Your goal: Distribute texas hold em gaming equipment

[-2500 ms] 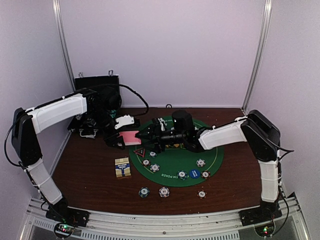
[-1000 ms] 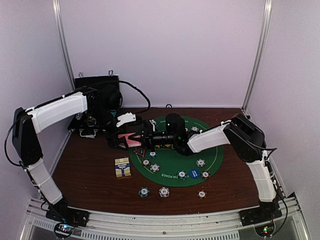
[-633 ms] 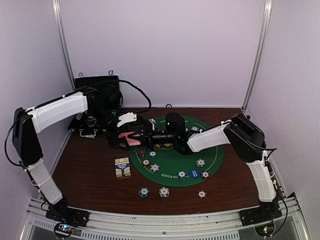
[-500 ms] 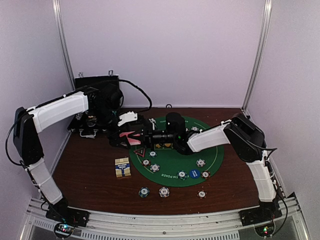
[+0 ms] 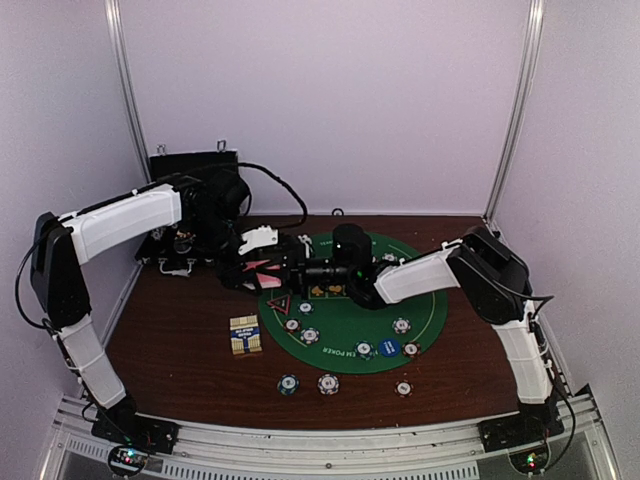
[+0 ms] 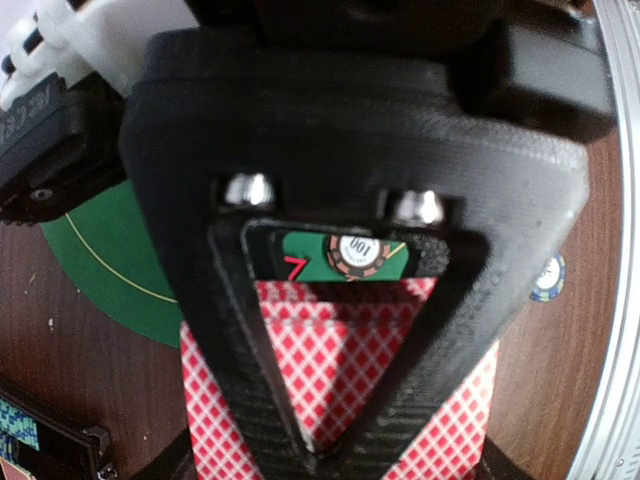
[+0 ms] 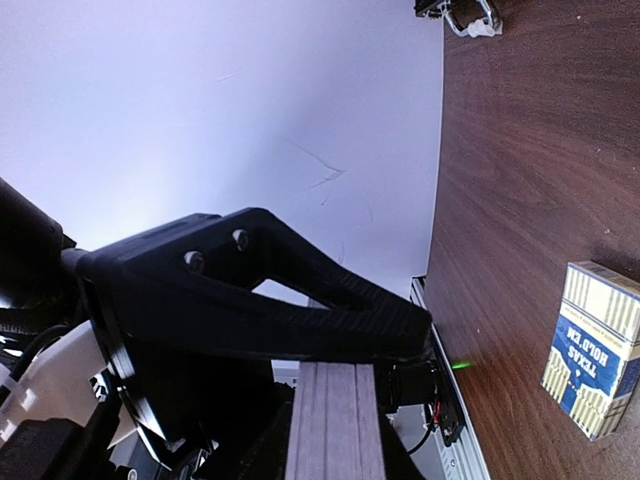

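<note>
Top view: the left gripper [image 5: 243, 272] is clenched on a stack of pink-backed rectangular playing cards [image 5: 257, 266], held above the brown wooden table [image 5: 170, 340] at the left rim of the round green felt mat [image 5: 350, 318]. The right gripper [image 5: 288, 268] meets the stack from the mat side; I cannot tell whether it has closed. Small round stripe-edged poker chips [image 5: 401, 325], a black-red triangle marker [image 5: 278, 303] and a blue disc [image 5: 389, 347] lie on the mat.

Left wrist view: the card backs show a red-and-white diamond lattice behind the black finger frame.

Right wrist view: the stack appears edge-on as pale layered lines under a black finger. A striped blue-and-cream card box [image 7: 598, 350] reading TEXAS HOLD EM lies flat on the table.
</note>
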You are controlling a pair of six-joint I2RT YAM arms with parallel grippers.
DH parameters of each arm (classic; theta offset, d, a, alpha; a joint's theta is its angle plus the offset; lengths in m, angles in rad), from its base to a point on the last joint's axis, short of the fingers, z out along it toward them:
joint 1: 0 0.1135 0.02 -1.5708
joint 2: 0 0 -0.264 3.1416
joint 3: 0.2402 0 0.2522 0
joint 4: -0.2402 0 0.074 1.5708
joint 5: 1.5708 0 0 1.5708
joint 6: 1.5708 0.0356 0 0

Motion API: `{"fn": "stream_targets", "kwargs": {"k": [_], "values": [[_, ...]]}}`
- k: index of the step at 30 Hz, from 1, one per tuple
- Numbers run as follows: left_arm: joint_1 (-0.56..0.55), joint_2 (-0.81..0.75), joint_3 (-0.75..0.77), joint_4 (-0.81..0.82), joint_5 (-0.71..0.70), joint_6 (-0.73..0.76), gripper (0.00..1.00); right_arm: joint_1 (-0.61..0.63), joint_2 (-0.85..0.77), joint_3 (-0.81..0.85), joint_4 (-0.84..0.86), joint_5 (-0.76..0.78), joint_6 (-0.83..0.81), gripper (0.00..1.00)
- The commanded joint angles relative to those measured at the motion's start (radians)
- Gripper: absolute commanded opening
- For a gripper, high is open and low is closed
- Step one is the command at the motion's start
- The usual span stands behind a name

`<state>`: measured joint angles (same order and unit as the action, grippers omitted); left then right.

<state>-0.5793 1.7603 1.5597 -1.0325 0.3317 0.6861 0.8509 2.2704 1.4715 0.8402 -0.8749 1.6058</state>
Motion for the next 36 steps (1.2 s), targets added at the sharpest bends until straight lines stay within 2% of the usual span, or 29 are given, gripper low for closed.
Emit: {"fn": "stream_targets", "kwargs": {"k": [1, 4, 6, 8, 10, 13, 15, 18, 20, 21, 23, 36], "values": [[-0.01, -0.011, 0.023, 0.037, 0.0, 0.019, 0.5, 0.009, 0.01, 0.033, 0.022, -0.013, -0.008, 0.25], [-0.02, -0.015, 0.014, 0.037, -0.016, 0.03, 0.31, 0.008, 0.013, 0.038, 0.015, -0.011, -0.009, 0.36], [-0.023, -0.014, 0.009, 0.037, -0.017, 0.03, 0.29, 0.008, 0.014, 0.045, 0.005, -0.01, -0.014, 0.41], [-0.025, -0.015, 0.003, 0.037, -0.019, 0.034, 0.29, 0.007, 0.012, 0.048, -0.008, -0.009, -0.021, 0.42], [-0.027, -0.015, -0.001, 0.035, -0.022, 0.036, 0.29, 0.006, 0.014, 0.046, -0.013, -0.007, -0.023, 0.4], [-0.028, -0.018, -0.002, 0.035, -0.032, 0.036, 0.28, 0.005, 0.016, 0.045, -0.019, -0.006, -0.022, 0.25], [-0.029, -0.019, 0.001, 0.035, -0.034, 0.032, 0.32, 0.005, 0.015, 0.041, -0.01, -0.003, -0.018, 0.15], [-0.03, -0.018, 0.002, 0.035, -0.036, 0.022, 0.59, 0.006, 0.018, 0.039, 0.005, -0.003, -0.01, 0.04], [-0.03, -0.016, 0.001, 0.036, -0.033, 0.016, 0.75, 0.007, 0.02, 0.042, 0.015, -0.005, -0.006, 0.0], [-0.029, -0.014, 0.002, 0.037, -0.028, 0.015, 0.79, 0.008, 0.019, 0.043, 0.018, -0.007, -0.003, 0.0], [-0.032, -0.008, 0.007, 0.039, -0.021, 0.011, 0.82, 0.011, 0.021, 0.045, 0.022, -0.009, -0.003, 0.0], [-0.045, 0.014, 0.025, 0.068, -0.008, -0.006, 0.85, 0.017, 0.035, 0.052, 0.053, -0.01, 0.021, 0.0]]}}
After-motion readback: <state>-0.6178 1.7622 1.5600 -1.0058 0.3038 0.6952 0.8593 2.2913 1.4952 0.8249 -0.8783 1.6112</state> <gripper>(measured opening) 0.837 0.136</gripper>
